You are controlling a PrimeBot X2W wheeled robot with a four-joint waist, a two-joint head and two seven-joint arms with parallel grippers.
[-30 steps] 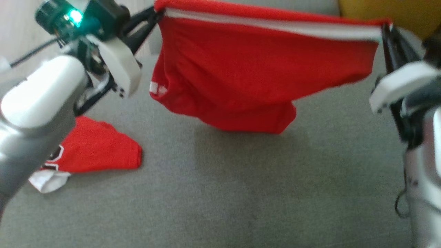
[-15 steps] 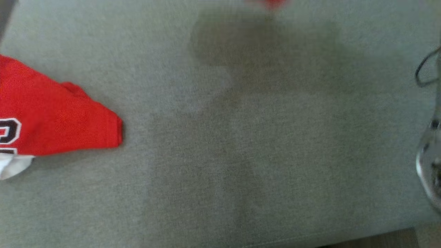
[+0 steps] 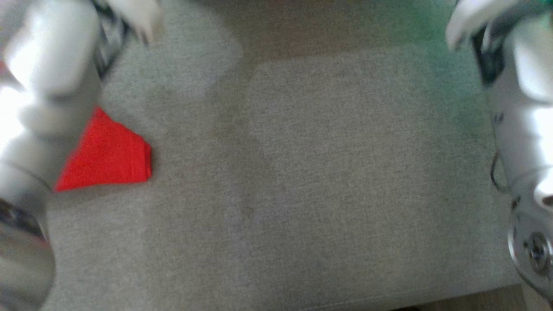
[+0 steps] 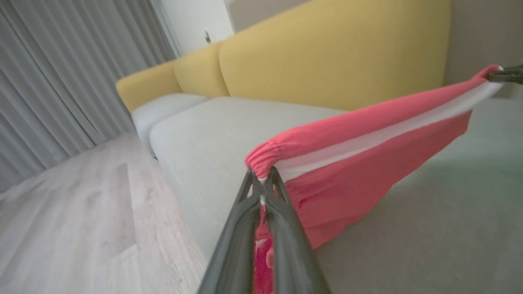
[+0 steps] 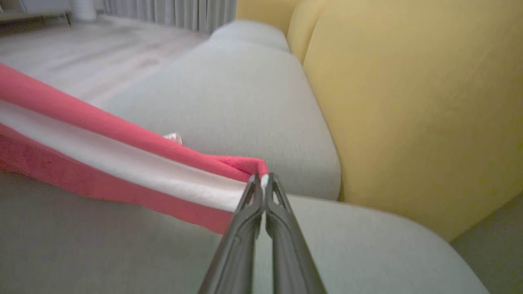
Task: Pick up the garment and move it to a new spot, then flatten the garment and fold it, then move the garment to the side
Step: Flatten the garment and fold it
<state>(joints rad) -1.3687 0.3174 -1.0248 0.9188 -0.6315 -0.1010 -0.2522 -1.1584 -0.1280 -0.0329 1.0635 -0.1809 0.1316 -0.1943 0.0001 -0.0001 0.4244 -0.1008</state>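
Note:
The garment (image 4: 367, 163) is red with a white band along its elastic edge. It hangs stretched in the air between my two grippers, above the grey sofa seat. In the left wrist view my left gripper (image 4: 261, 180) is shut on one gathered end of that edge. The far end sits in the other arm's dark fingertips (image 4: 506, 75). In the right wrist view my right gripper (image 5: 262, 178) is shut on the garment (image 5: 102, 163), which runs off to the left. The head view shows both pale forearms, left (image 3: 47, 77) and right (image 3: 518, 108).
A second red garment (image 3: 108, 155), folded, lies on the grey seat (image 3: 324, 172) near my left forearm. Yellow back cushions (image 4: 327, 53) rise behind the seat. Pale wood floor (image 4: 61, 224) and grey curtains lie beyond the sofa's left end.
The head camera has tilted down, so the stretched garment and both grippers have left its picture. Both forearms are back at its sides now. The folded red garment stays on the seat.

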